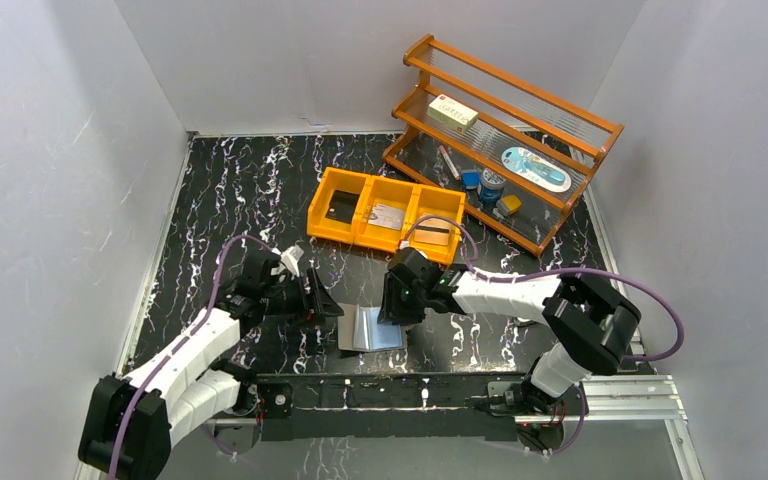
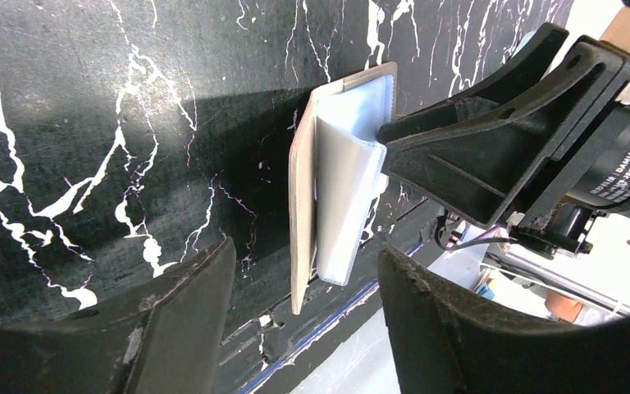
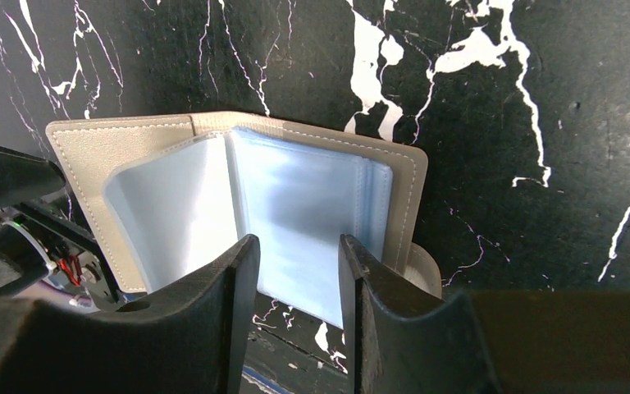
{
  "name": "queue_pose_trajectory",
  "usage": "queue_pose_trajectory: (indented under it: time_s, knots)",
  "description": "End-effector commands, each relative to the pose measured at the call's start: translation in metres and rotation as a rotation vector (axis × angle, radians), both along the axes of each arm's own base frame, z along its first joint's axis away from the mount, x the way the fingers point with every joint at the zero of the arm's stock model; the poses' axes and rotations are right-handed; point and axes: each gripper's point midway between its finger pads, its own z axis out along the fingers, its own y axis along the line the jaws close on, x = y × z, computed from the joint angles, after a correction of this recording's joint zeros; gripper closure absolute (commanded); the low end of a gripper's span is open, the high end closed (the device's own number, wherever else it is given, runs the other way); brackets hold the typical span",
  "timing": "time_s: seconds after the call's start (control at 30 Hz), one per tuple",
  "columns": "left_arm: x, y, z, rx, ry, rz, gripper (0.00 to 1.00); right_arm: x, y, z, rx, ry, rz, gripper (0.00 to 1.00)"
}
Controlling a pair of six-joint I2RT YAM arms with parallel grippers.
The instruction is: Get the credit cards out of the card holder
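Note:
The card holder (image 1: 370, 328) lies open near the table's front edge, grey cover down and pale blue-grey sleeves up. No card shows in its sleeves. My right gripper (image 1: 393, 312) is over its right leaf (image 3: 312, 205), jaws a narrow gap apart (image 3: 298, 263) with nothing between them. My left gripper (image 1: 326, 303) is open just left of the holder, which shows edge-on beyond the fingertips (image 2: 303, 263). A black card (image 1: 341, 209), a silvery grey card (image 1: 390, 216) and a third card (image 1: 438, 232) lie in separate compartments of the orange bin (image 1: 360, 235).
An orange wooden rack (image 1: 520, 130) stands at the back right with a cream box (image 1: 455, 112), a pen and small items. A metal rail (image 1: 400, 390) runs along the near edge. White walls enclose the table.

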Motion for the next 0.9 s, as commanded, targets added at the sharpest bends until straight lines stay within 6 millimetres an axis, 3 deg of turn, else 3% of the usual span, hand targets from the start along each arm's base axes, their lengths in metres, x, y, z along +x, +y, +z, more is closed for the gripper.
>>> queue_pose_trajectory:
  time_s: [0.0, 0.27, 0.43, 0.6, 0.87]
  knots:
    - [-0.006, -0.010, 0.002, -0.028, 0.012, -0.058, 0.40, 0.009, -0.001, 0.007, -0.027, -0.047, -0.037, 0.50]
    - [-0.011, -0.024, -0.011, 0.045, 0.019, -0.108, 0.56, 0.012, -0.008, 0.010, -0.068, -0.070, -0.037, 0.49]
    - [-0.013, -0.021, -0.020, 0.076, 0.027, -0.102, 0.72, 0.009, -0.011, 0.007, -0.081, -0.065, -0.040, 0.49]
    - [-0.016, -0.021, -0.026, 0.084, 0.040, -0.115, 0.90, 0.012, -0.010, 0.020, -0.057, -0.098, -0.052, 0.48]
    - [-0.016, -0.022, -0.027, 0.087, 0.038, -0.119, 0.96, 0.006, -0.014, 0.011, -0.066, -0.072, -0.049, 0.48]
